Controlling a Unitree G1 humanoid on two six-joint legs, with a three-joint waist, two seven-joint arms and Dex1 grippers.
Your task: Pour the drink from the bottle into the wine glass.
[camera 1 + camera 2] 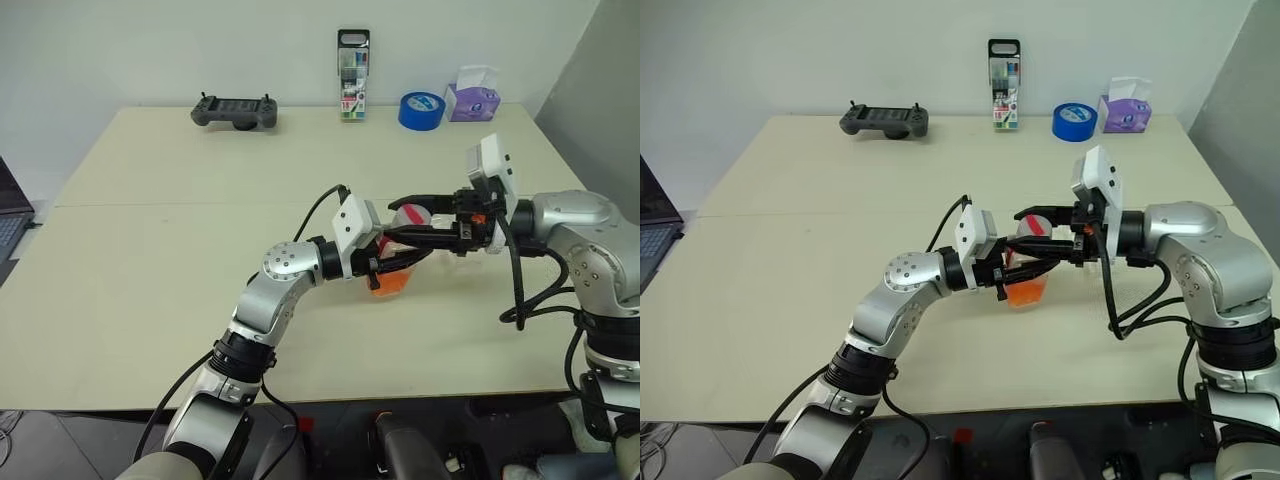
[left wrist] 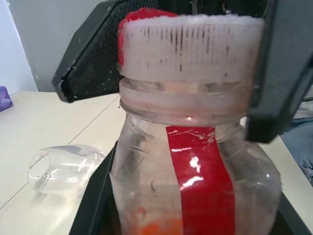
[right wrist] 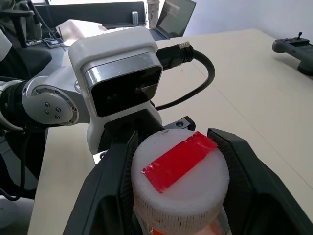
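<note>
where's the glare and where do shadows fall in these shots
Left wrist view: white highlights on the red strip of the bottle, glints on the wine glass. Left eye view: even light, only a faint shadow on the table under the controller. Right wrist view: slight sheen on the cap.

Clear bottle (image 2: 195, 161), white cap taped red, upright, orange drink (image 1: 390, 283) low inside; wine glass (image 2: 61, 169) lying sideways.
</note>
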